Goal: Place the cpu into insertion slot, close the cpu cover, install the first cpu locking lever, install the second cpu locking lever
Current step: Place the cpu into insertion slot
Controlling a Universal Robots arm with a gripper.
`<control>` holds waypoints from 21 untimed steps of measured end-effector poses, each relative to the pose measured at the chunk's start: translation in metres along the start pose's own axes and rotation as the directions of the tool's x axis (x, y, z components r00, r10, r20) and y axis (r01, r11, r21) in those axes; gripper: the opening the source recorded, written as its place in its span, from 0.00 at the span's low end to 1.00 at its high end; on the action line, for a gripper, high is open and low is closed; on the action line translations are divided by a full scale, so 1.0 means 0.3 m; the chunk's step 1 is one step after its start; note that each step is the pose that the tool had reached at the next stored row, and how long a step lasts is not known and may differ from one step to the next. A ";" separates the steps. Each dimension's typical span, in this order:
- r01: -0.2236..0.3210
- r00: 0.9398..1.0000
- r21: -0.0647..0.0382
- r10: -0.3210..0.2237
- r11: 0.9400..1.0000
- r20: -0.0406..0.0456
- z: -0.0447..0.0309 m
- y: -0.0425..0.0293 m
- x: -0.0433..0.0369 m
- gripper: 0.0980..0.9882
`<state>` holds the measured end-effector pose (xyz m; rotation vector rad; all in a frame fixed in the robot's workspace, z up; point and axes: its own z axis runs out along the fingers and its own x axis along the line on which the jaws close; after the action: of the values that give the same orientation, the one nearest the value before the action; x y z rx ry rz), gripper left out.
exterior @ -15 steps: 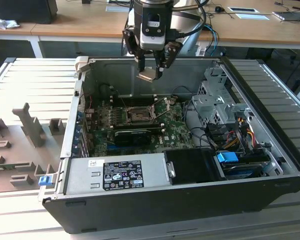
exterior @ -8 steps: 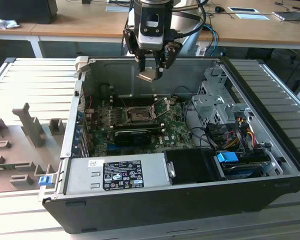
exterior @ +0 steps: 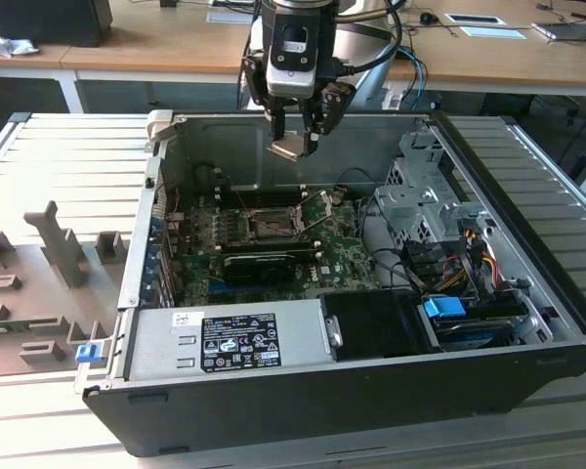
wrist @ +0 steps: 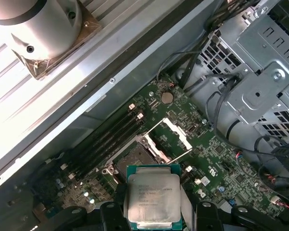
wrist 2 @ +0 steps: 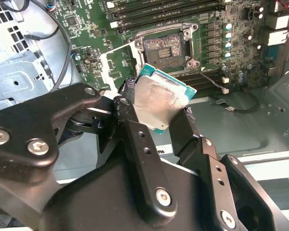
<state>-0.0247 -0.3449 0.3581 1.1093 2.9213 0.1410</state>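
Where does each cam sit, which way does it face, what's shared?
Exterior view: off-arm, above the open computer case, looking down in; gripper holds the cpu over it.
Second wrist view: at the wrist, looking past black jaws at the insertion slot.
First wrist view: at the wrist, looking over the jaw-held cpu at the open cpu cover.
Shared: all three show the cpu; both wrist views the insertion slot.

Place: robotics lab or workshop.
Evidence: open PC case [exterior: 273, 410] on slatted metal surface [exterior: 59, 156]; wooden desks [exterior: 156, 39] behind; robot arm [wrist: 38, 29] mounted alongside.
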 end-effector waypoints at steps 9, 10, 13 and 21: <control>-0.033 0.999 -0.001 0.033 0.999 0.003 0.000 0.000 0.000 0.48; -0.036 0.999 -0.001 0.036 0.999 0.003 0.001 0.000 0.000 0.48; -0.045 0.999 -0.001 0.045 0.999 0.004 0.001 0.000 0.000 0.48; -0.073 0.997 -0.002 0.073 0.997 0.006 0.001 0.000 0.000 0.48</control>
<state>-0.0247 -0.3449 0.3577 1.2141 2.8758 0.1399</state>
